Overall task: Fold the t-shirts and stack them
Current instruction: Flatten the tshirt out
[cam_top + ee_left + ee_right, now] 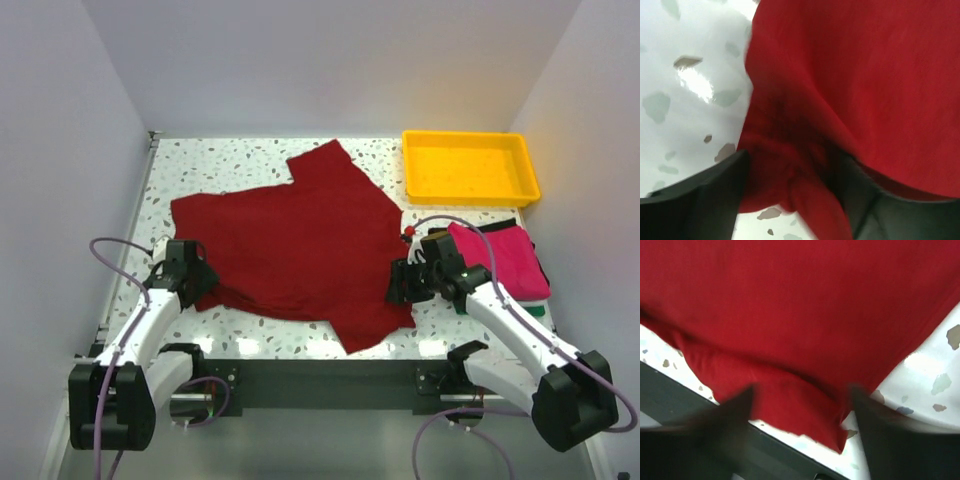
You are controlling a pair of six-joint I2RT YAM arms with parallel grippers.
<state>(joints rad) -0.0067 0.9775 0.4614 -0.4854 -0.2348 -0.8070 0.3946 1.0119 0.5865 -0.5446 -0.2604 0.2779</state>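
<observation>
Arms (140, 335), maroon t-shirt (290, 240), speckled table (250, 160), white walls (330, 60).

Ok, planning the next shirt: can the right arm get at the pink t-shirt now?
Probably yes: the pink t-shirt lies uncovered, just beside the right end effector, with nothing between them.
</observation>
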